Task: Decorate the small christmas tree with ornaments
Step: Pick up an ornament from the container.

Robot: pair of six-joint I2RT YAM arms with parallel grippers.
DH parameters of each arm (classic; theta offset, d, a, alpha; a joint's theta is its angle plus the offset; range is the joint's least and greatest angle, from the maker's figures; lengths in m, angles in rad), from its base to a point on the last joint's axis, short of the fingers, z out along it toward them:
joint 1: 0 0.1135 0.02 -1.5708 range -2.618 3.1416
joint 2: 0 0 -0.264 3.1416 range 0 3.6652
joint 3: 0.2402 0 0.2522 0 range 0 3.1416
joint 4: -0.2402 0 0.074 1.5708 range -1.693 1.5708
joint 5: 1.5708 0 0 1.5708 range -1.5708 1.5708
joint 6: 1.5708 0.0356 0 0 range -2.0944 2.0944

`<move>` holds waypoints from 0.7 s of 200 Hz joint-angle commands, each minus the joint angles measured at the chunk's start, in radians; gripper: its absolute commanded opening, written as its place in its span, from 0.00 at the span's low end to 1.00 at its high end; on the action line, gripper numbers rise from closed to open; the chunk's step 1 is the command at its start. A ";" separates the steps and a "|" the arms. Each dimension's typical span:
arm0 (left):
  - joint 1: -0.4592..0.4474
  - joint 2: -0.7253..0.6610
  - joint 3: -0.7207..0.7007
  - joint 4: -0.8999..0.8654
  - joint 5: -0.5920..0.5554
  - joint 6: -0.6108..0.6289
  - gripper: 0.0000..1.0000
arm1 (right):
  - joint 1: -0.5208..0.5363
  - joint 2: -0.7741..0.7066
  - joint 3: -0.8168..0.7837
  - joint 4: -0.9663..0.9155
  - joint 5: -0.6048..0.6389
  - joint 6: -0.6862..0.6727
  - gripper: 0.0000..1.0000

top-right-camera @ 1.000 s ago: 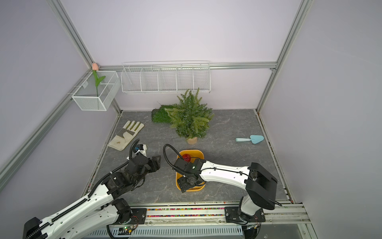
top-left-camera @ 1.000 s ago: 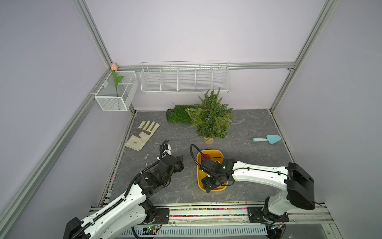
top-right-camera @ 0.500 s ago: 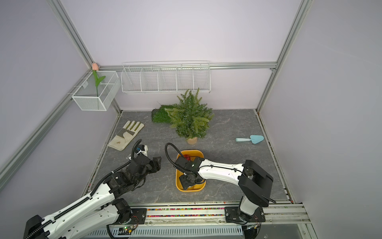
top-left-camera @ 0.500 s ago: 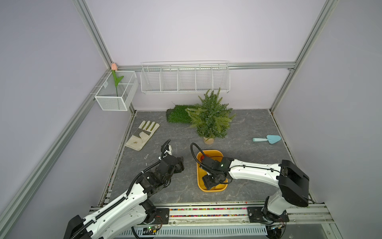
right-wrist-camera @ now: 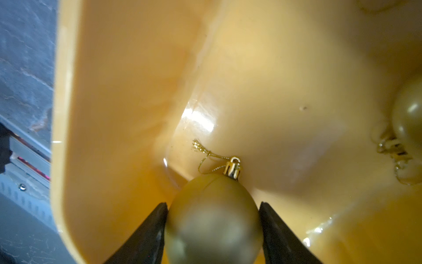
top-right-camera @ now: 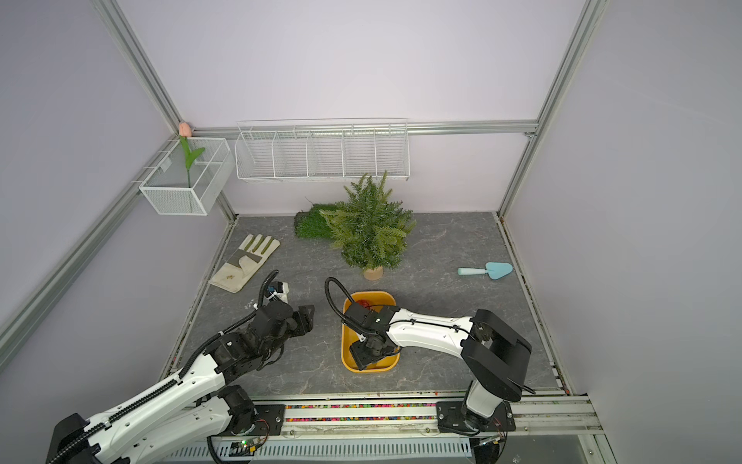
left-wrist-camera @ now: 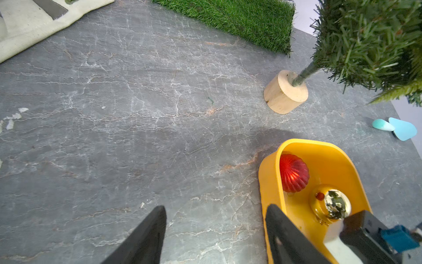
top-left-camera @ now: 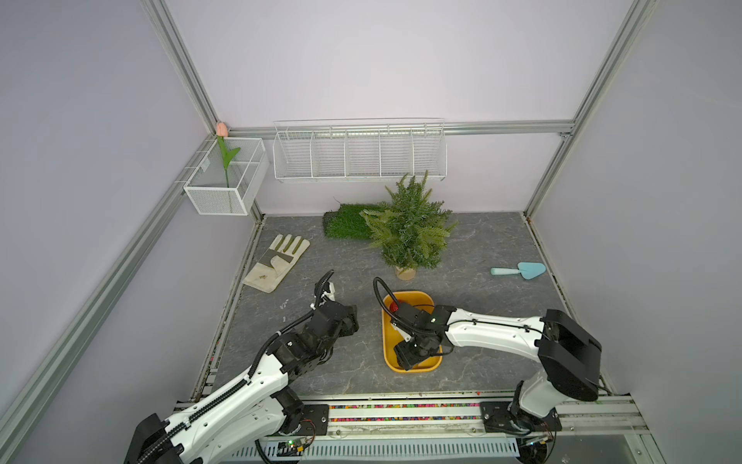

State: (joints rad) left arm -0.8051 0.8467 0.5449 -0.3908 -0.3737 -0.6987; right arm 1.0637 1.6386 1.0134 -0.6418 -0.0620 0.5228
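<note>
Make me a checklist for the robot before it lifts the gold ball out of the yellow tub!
1. Right end effector fingers on both sides of the matte gold ball: ok.
2. Its string loop free, not pinched: ok.
3. Red ball and shiny gold ball apart from the grip: ok.
4. Left end effector open, empty, outside the yellow tub: ok.
5. Tree upright: ok.
6. Grip firm enough to lift: cannot tell.
</note>
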 commanded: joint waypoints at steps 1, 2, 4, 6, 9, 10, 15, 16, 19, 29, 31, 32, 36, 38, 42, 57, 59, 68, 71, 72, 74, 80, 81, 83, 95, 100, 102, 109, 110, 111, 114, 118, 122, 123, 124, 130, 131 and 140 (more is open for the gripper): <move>0.006 0.008 0.033 0.001 -0.010 -0.006 0.71 | -0.015 -0.017 -0.013 -0.024 0.004 -0.019 0.59; 0.007 0.008 0.034 0.000 -0.010 -0.006 0.71 | -0.016 -0.019 -0.013 -0.024 0.004 -0.019 0.59; 0.006 0.007 0.036 0.000 -0.010 -0.006 0.71 | -0.017 -0.023 -0.013 -0.024 0.004 -0.021 0.58; 0.007 0.009 0.037 -0.001 -0.010 -0.004 0.71 | -0.019 -0.027 -0.013 -0.025 0.004 -0.021 0.58; 0.007 0.009 0.040 -0.002 -0.011 -0.003 0.71 | -0.022 -0.036 -0.013 -0.025 0.004 -0.024 0.57; 0.006 0.009 0.041 -0.002 -0.011 -0.003 0.71 | -0.022 -0.039 -0.013 -0.025 0.004 -0.025 0.56; 0.006 0.009 0.045 -0.002 -0.011 -0.001 0.71 | -0.027 -0.054 -0.014 -0.024 0.004 -0.032 0.55; 0.007 0.009 0.045 -0.002 -0.010 0.001 0.71 | -0.028 -0.057 -0.014 -0.024 0.004 -0.034 0.55; 0.007 0.009 0.048 -0.001 -0.011 0.003 0.71 | -0.030 -0.068 -0.015 -0.025 0.004 -0.038 0.55; 0.007 0.007 0.055 0.008 -0.007 0.016 0.71 | -0.038 -0.111 -0.019 -0.024 0.004 -0.053 0.54; 0.006 0.006 0.056 0.012 -0.005 0.020 0.71 | -0.040 -0.119 -0.019 -0.024 0.005 -0.057 0.54; 0.007 0.006 0.058 0.013 -0.004 0.022 0.71 | -0.040 -0.125 -0.020 -0.025 0.007 -0.059 0.54; 0.006 0.005 0.059 0.021 0.003 0.031 0.71 | -0.044 -0.143 -0.021 -0.025 0.010 -0.066 0.54; 0.006 0.003 0.062 0.025 0.007 0.036 0.71 | -0.047 -0.152 -0.023 -0.025 0.012 -0.070 0.54; 0.006 0.002 0.064 0.033 0.015 0.048 0.71 | -0.050 -0.171 -0.025 -0.026 0.015 -0.078 0.54; 0.006 -0.008 0.072 0.065 0.041 0.083 0.72 | -0.072 -0.240 -0.032 -0.027 0.022 -0.115 0.55; 0.006 -0.011 0.074 0.069 0.044 0.090 0.72 | -0.074 -0.248 -0.033 -0.027 0.023 -0.121 0.55; 0.006 -0.017 0.082 0.087 0.058 0.120 0.72 | -0.084 -0.287 -0.036 -0.028 0.034 -0.151 0.56; 0.006 -0.019 0.085 0.093 0.062 0.131 0.72 | -0.088 -0.299 -0.035 -0.028 0.038 -0.161 0.56; 0.006 -0.020 0.086 0.095 0.065 0.131 0.72 | -0.089 -0.304 -0.035 -0.029 0.039 -0.165 0.56; 0.007 -0.023 0.088 0.098 0.067 0.141 0.72 | -0.091 -0.312 -0.035 -0.029 0.039 -0.171 0.56; 0.006 -0.028 0.094 0.109 0.076 0.162 0.72 | -0.096 -0.336 -0.031 -0.027 0.048 -0.193 0.56; 0.006 -0.030 0.095 0.110 0.078 0.165 0.72 | -0.097 -0.341 -0.031 -0.028 0.048 -0.198 0.56; 0.007 -0.032 0.097 0.116 0.081 0.171 0.72 | -0.098 -0.347 -0.030 -0.028 0.050 -0.206 0.56; 0.007 -0.047 0.109 0.140 0.112 0.216 0.73 | -0.104 -0.397 -0.028 -0.021 0.061 -0.251 0.57; 0.006 -0.054 0.113 0.151 0.123 0.233 0.73 | -0.109 -0.418 -0.025 -0.017 0.066 -0.269 0.57; 0.006 -0.057 0.115 0.155 0.128 0.239 0.73 | -0.110 -0.427 -0.025 -0.015 0.068 -0.274 0.57; 0.007 -0.067 0.120 0.168 0.146 0.262 0.73 | -0.115 -0.456 -0.026 -0.005 0.078 -0.292 0.57; 0.007 -0.069 0.121 0.171 0.149 0.265 0.73 | -0.117 -0.460 -0.026 -0.005 0.080 -0.293 0.57; 0.006 -0.070 0.122 0.173 0.152 0.268 0.73 | -0.119 -0.463 -0.025 -0.004 0.081 -0.296 0.57; 0.007 -0.076 0.125 0.180 0.162 0.278 0.73 | -0.123 -0.474 -0.024 -0.002 0.083 -0.301 0.57; 0.006 -0.081 0.127 0.190 0.175 0.291 0.73 | -0.129 -0.492 -0.023 0.002 0.081 -0.312 0.57; 0.007 -0.087 0.131 0.196 0.190 0.303 0.73 | -0.134 -0.508 -0.022 0.003 0.081 -0.325 0.57; 0.006 -0.086 0.131 0.198 0.193 0.305 0.73 | -0.134 -0.513 -0.021 0.003 0.082 -0.330 0.57; 0.006 -0.087 0.132 0.200 0.196 0.308 0.73 | -0.135 -0.518 -0.021 0.003 0.085 -0.335 0.57; 0.007 -0.087 0.138 0.210 0.214 0.324 0.73 | -0.136 -0.545 -0.022 0.009 0.099 -0.357 0.56; 0.006 -0.087 0.139 0.211 0.219 0.327 0.73 | -0.135 -0.551 -0.023 0.011 0.102 -0.361 0.56; 0.006 -0.120 0.149 0.221 0.244 0.347 0.73 | -0.135 -0.600 -0.033 0.027 0.127 -0.403 0.55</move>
State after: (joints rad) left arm -0.8047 0.7727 0.6453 -0.2428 -0.2207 -0.4583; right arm 0.9398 1.1378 0.9962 -0.6476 0.0048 0.2531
